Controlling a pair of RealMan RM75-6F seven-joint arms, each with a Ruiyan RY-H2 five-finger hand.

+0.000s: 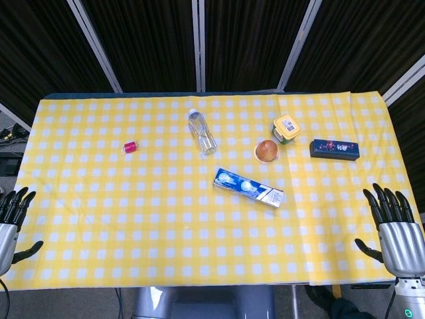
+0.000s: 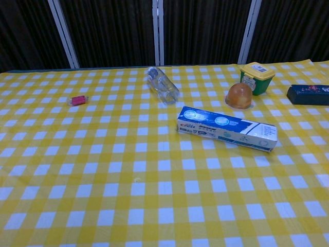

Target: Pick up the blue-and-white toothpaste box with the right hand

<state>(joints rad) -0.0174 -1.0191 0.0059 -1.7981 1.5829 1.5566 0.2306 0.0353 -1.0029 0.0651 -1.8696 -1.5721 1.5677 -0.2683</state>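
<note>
The blue-and-white toothpaste box [image 1: 248,187] lies flat on the yellow checked cloth, slightly right of centre, its long side slanting down to the right; the chest view shows the box [image 2: 226,128] too. My right hand [image 1: 396,227] hovers at the table's near right corner, fingers spread, holding nothing, well to the right of the box and nearer the front. At the near left corner my left hand [image 1: 12,222] is likewise spread and empty. Neither hand appears in the chest view.
A clear bottle [image 1: 202,131] lies behind the box. An orange dome-shaped item [image 1: 266,151], a green jar with a yellow lid [image 1: 286,129] and a dark blue box [image 1: 335,149] sit at the back right. A small red object [image 1: 130,147] rests at the left.
</note>
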